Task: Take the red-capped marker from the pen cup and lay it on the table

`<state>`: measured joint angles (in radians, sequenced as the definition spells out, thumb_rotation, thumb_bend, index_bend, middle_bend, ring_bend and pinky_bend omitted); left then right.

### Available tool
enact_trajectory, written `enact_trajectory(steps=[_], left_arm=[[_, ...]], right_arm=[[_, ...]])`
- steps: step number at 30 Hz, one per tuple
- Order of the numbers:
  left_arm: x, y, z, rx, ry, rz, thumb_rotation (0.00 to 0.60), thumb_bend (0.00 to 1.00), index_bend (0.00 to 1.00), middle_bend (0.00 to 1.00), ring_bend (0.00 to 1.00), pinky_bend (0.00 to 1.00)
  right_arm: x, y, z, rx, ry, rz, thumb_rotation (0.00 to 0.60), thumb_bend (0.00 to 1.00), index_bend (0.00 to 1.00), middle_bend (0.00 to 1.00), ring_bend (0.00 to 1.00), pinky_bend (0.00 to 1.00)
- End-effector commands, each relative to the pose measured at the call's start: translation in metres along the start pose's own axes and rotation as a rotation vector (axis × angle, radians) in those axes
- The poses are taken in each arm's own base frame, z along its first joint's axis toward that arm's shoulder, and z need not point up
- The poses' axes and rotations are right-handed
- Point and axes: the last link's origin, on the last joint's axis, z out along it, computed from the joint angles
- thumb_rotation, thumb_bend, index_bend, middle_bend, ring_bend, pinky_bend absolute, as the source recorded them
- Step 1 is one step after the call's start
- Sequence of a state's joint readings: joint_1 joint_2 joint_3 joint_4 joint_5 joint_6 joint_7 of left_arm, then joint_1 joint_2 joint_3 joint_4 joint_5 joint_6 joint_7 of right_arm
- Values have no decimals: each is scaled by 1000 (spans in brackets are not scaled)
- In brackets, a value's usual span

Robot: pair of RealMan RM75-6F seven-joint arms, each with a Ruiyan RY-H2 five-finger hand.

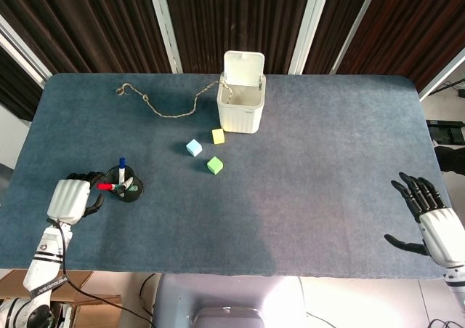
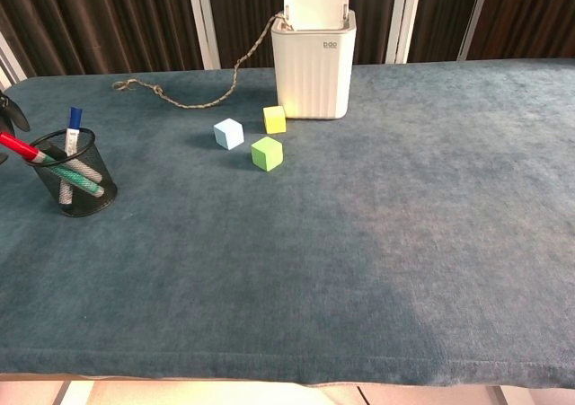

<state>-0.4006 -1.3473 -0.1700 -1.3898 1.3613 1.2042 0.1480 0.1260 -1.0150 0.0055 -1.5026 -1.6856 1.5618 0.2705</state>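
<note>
A black mesh pen cup (image 1: 125,184) (image 2: 72,174) stands at the table's left side. The red-capped marker (image 1: 105,186) (image 2: 18,145) leans out of it toward the left, beside a blue-capped and a green-capped marker. My left hand (image 1: 71,198) hovers just left of the cup, its dark fingers (image 1: 93,177) half curled close to the red cap, holding nothing; in the chest view only a fingertip (image 2: 13,113) shows at the left edge. My right hand (image 1: 433,220) is open with fingers spread at the table's near right corner, far from the cup.
A white lidded bin (image 1: 242,95) stands at the back centre with a rope (image 1: 156,102) trailing to its left. Three small cubes, light blue (image 1: 194,148), yellow (image 1: 218,136) and green (image 1: 214,165), lie in front of it.
</note>
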Motion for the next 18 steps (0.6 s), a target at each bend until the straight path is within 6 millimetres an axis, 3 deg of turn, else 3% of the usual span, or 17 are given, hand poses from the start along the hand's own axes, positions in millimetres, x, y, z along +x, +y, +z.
enact_trajectory(steps=[1, 18], left_arm=[[-3, 1, 2, 4, -3, 3, 600, 382, 399, 440, 473, 417], [4, 2, 15, -12, 28, -12, 600, 500, 671, 757, 685, 491]], right_arm=[[0, 0, 0, 0, -1, 0, 600, 0, 0, 13, 0, 17], [-1, 2, -1, -10, -5, 4, 600, 0, 0, 13, 0, 17]])
